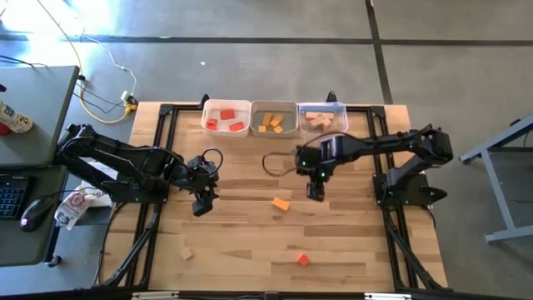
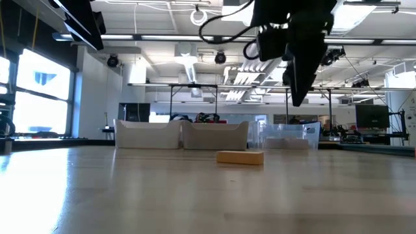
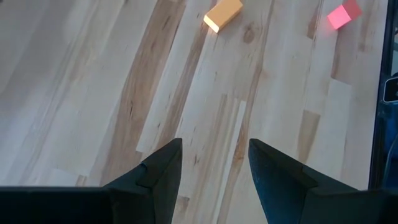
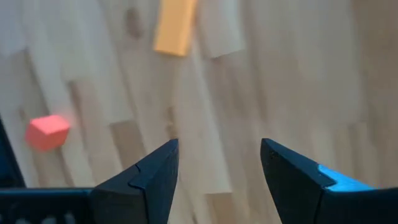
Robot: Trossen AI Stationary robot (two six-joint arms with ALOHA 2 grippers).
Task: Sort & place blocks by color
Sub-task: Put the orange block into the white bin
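Overhead view of a wooden table (image 1: 250, 250); three bins sit along its upper edge, holding red, orange and pale blocks; an orange block (image 1: 281, 203) lies at centre, a red block (image 1: 303, 260) lower centre, a pale block (image 1: 186, 252) lower left. The right gripper (image 1: 316, 191) hangs just right of the orange block, fingers apart, empty; the left gripper (image 1: 202, 203), left of centre, likewise. The blocks look light, rigid and smooth; best pinched across flat sides.

Three bins (image 1: 226, 107), three loose blocks (image 1: 281, 203) on the table (image 1: 350, 242), two arms (image 1: 125, 162).
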